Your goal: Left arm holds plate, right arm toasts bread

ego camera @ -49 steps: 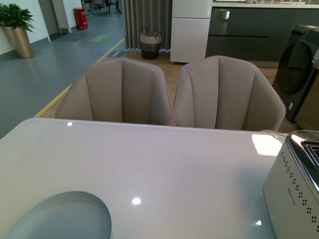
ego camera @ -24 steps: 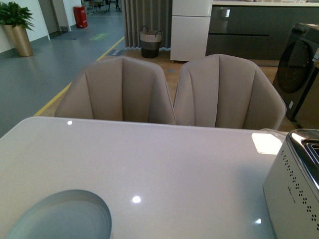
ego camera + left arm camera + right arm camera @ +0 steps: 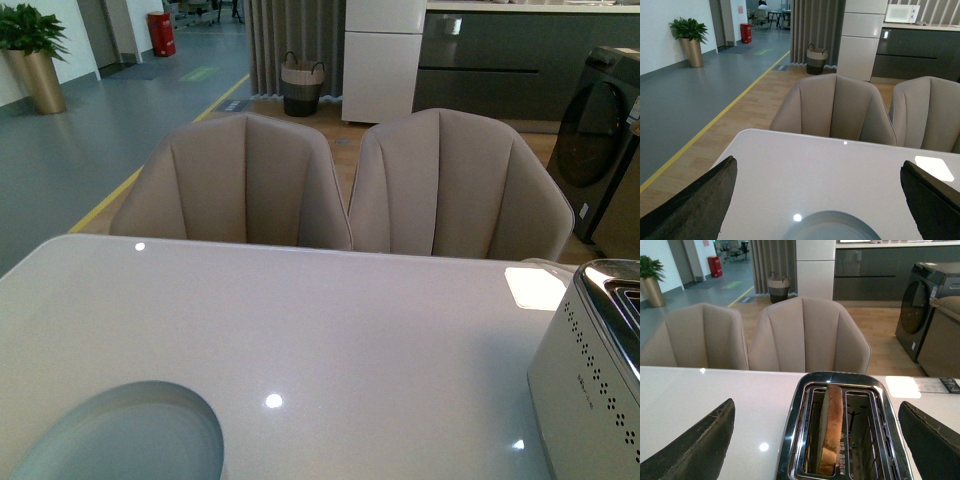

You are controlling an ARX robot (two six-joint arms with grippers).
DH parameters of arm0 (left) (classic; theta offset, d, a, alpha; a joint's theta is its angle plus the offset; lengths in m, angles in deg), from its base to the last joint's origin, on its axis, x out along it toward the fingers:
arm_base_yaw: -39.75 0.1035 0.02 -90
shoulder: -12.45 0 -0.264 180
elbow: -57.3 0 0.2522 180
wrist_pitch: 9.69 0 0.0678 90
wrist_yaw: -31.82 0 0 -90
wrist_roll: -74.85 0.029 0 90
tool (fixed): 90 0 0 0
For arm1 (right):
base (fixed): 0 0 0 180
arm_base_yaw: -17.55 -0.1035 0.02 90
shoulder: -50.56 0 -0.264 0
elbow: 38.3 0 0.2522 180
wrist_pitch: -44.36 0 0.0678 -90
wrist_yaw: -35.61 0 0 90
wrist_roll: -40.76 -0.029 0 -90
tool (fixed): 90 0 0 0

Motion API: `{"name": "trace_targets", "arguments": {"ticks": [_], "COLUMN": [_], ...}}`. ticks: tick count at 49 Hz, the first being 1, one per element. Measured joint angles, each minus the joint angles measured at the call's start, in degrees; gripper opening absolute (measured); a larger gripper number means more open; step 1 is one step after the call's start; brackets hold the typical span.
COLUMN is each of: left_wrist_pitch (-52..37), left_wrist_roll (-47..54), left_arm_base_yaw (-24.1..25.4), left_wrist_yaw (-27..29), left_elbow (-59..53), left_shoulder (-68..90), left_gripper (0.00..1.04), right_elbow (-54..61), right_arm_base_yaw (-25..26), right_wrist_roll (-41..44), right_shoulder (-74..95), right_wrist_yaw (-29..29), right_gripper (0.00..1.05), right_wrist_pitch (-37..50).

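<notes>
The pale blue-grey plate (image 3: 125,438) lies on the white table at the front left, cut off by the picture's lower edge. The left wrist view shows its far rim (image 3: 832,230) between the two black fingers of my left gripper (image 3: 822,200), which is open and hovers over it without touching. A slice of bread (image 3: 832,427) stands on edge in one slot of the chrome toaster (image 3: 792,440). My right gripper (image 3: 820,440) hangs open above the toaster, its fingers either side of it and nothing held. Neither arm shows in the front view.
The toaster's perforated silver side (image 3: 590,390) stands at the table's right edge. Two beige chairs (image 3: 245,185) (image 3: 460,185) are pushed up to the far side. Behind them are a washing machine (image 3: 600,150), cabinets and a basket (image 3: 301,85).
The front view has shifted very slightly since a second ago. Plate and toaster lie as before.
</notes>
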Motion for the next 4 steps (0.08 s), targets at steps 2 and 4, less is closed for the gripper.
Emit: {"name": "trace_targets", "arguments": {"ticks": [2,4], "left_wrist_pitch": [0.00,0.00], "left_wrist_roll": [0.02,0.00], "left_arm_base_yaw": [0.00,0.00], "left_wrist_yaw": [0.00,0.00], "left_elbow": [0.00,0.00], "left_shoulder": [0.00,0.00], "left_gripper": [0.98,0.98], "right_elbow": [0.00,0.00], "right_arm_base_yaw": [0.00,0.00], "right_wrist_roll": [0.00,0.00], "right_shoulder": [0.00,0.00], "right_wrist_yaw": [0.00,0.00], "right_gripper": [0.96,0.96], "right_wrist_pitch": [0.00,0.00]}}
